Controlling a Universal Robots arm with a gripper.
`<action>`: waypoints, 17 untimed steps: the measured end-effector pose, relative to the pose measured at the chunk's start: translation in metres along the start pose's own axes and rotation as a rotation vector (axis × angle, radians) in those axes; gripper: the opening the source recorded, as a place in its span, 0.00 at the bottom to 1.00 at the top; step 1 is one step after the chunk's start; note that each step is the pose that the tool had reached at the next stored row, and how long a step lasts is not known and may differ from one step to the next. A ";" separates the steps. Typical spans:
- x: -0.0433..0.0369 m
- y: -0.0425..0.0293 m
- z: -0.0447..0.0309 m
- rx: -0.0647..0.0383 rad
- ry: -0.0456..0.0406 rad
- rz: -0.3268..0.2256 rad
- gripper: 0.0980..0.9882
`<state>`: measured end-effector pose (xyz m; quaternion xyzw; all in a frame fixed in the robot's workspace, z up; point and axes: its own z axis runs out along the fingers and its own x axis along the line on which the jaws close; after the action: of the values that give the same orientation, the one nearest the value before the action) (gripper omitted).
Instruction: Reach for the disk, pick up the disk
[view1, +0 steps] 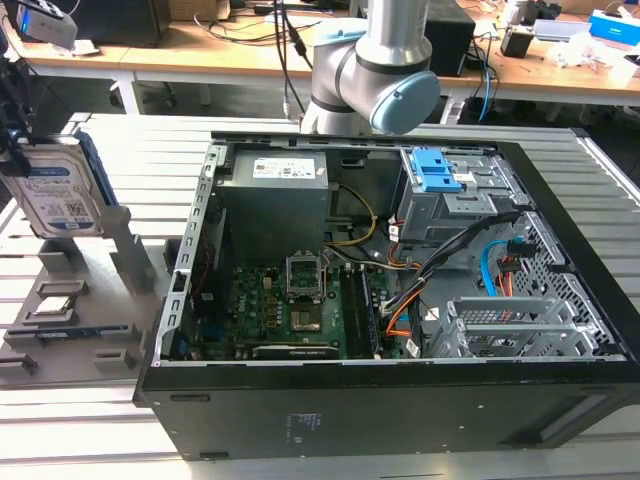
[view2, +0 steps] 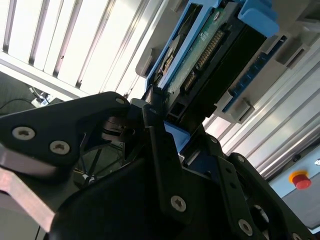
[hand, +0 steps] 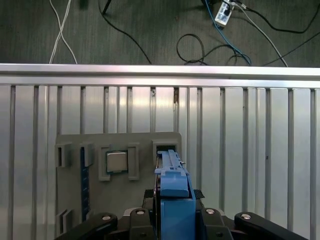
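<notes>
Disk (view1: 58, 190): upright at the upper left of the exterior view, label facing the camera, just above the grey holder (view1: 75, 330).
Tool (hand: 175, 196): pinching the disk, one finger on each face.
Holder: on the slatted bench (view1: 130, 150), left of the open computer case (view1: 400, 410); a square chip (hand: 116, 161) sits in it.

Exterior view high, angled down on case (view1: 400, 405) and disk (view1: 55, 195) — both wrist views hard against that disk.

Grey arm (view1: 372, 60) bent at a blue-capped joint, gripper (hand: 172, 194) aimed downward, jaws clamped on the disk (hand: 174, 175)
</notes>
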<state>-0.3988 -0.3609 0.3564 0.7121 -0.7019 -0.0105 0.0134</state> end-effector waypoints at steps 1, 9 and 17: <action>0.0000 0.0000 -0.0009 0.000 0.0000 0.000 0.30; 0.0001 0.0005 -0.0148 0.000 0.0000 0.000 0.30; 0.0001 0.0008 -0.0239 0.000 0.0000 0.000 0.30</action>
<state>-0.3988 -0.3609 0.3803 0.7121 -0.7019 -0.0105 0.0134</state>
